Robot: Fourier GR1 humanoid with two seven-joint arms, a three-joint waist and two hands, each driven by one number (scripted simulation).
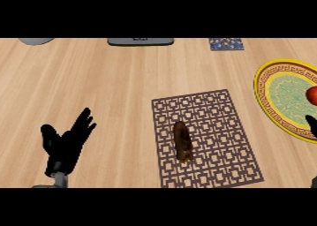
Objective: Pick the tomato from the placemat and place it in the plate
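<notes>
The red tomato (316, 95) lies on the yellow-rimmed plate (267, 80) at the right edge of the head view, partly cut off by the frame. My right hand (316, 127) shows only as a dark finger just below the tomato, apart from it. My left hand (68, 142) rests open at the lower left, fingers up, holding nothing. The brown patterned placemat (219, 145) lies in the middle with a dark brown elongated item (182, 141) on it.
A grey object (35, 40) sits at the far left edge, a dark grey tray-like item (140, 41) at the far middle, and a small patterned blue square (226, 43) at the far right. Bare wood lies between my left hand and the placemat.
</notes>
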